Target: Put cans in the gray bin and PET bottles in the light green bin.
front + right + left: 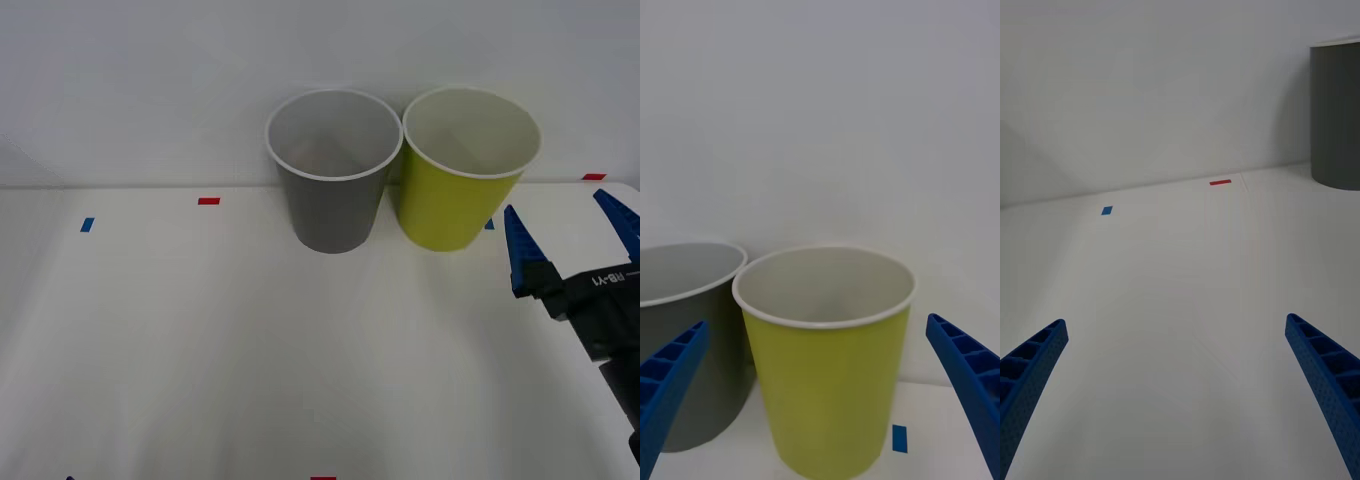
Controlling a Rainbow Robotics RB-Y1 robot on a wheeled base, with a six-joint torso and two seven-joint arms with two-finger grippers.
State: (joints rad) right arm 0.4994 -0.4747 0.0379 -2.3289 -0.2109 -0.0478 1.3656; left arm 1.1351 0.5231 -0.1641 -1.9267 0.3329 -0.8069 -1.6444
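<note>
My left claw [1180,390] hangs spread wide over bare white surface [200,350], gripping nothing. The gray bin [333,170] stands touching the light green bin [466,170], both tall, tapered, white-rimmed; probably light and tippable, best gripped at the rim. My right claw [570,235] gapes empty beside the green one.

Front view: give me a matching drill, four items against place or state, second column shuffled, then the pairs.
Things
1. gray bin
2. light green bin
3. right claw
4. red tape mark

Place or state
A. open, beside the light green bin on the robot's right
B. on the table, left of the gray bin
C. right-hand bin
D. left-hand bin

Pairs: 1-D, 2-C, 3-A, 4-B
</note>
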